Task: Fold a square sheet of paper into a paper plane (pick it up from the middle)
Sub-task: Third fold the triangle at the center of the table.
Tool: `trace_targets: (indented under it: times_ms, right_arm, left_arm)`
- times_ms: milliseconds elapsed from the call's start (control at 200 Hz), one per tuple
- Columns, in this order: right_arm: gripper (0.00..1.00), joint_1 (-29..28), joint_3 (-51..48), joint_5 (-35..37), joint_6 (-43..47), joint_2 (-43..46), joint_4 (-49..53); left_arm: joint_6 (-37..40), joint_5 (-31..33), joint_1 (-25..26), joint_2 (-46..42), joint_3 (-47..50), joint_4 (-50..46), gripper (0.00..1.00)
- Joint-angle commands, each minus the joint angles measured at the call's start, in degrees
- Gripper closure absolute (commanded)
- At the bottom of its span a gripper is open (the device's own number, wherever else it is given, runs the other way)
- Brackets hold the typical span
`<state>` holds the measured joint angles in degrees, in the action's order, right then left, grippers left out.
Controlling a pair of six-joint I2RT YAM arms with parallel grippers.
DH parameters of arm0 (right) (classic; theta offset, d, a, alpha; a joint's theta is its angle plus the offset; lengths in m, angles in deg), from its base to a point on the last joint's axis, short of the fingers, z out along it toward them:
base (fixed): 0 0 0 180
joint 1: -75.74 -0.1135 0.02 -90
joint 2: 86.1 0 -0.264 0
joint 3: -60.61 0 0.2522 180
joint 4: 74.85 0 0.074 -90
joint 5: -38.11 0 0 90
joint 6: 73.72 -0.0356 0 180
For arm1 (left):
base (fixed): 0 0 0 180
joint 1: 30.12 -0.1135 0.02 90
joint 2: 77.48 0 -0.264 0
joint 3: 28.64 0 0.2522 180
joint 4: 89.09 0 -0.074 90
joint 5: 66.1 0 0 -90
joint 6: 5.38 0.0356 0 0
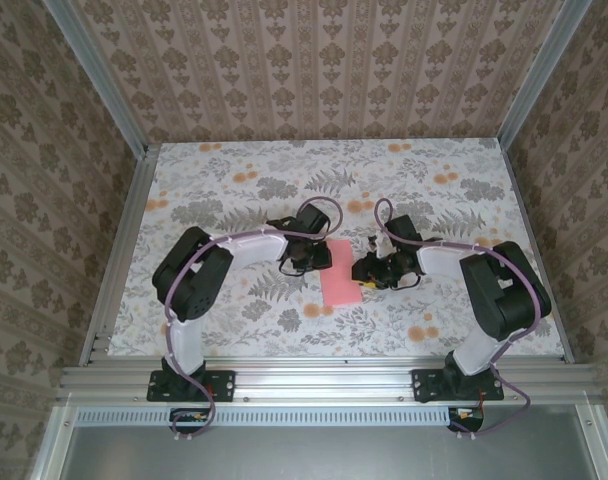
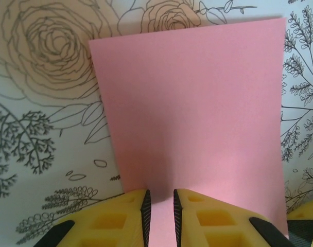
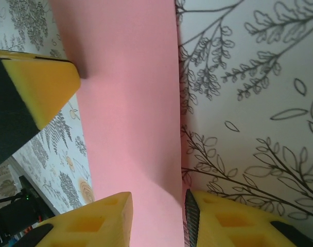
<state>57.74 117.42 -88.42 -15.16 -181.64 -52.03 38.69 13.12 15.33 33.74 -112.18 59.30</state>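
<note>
The square sheet of paper (image 1: 341, 284) is plain salmon pink and lies on the flowered table between my two grippers; it looks like a tall rectangle from above. My left gripper (image 1: 322, 258) rests at the sheet's upper left. In the left wrist view the left gripper (image 2: 160, 193) stands over the left part of the sheet (image 2: 197, 113), jaws a narrow gap apart with pink showing between them. My right gripper (image 3: 157, 199) is open, its fingers straddling the sheet (image 3: 131, 103), whose right edge is lifted off the table. The paper plane is out of view.
The tablecloth (image 1: 234, 180) carries grey leaves and orange flowers. Patterned walls and aluminium posts (image 1: 124, 240) close in the table on three sides. A yellow finger (image 3: 43, 85) of the other gripper touches the sheet's far left edge in the right wrist view.
</note>
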Motion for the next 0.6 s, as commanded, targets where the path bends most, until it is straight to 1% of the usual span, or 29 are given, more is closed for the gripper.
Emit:
trace_targets:
  times_ms: [0, 380, 525, 595]
  right_arm:
    - [0.65, -0.08, 1.99, -1.96, 0.30, -1.30, -0.91]
    - [0.65, 0.78, 7.61, -3.19, 3.70, -5.95, 2.00]
    - [0.69, 1.03, 8.15, -3.87, 4.03, -6.24, 2.89]
    - [0.73, 0.95, 7.59, -3.73, 3.52, -6.10, 2.43]
  left_arm:
    - [4.42, -0.86, 0.30, 1.58, -1.85, -2.08, 0.78]
    - [9.86, -1.26, 0.37, 2.73, -4.31, -4.37, 0.78]
    - [10.16, -0.47, 0.42, 2.15, -4.66, -4.70, 0.77]
    - [10.33, -0.25, 0.51, 1.14, -4.36, -4.22, 0.76]
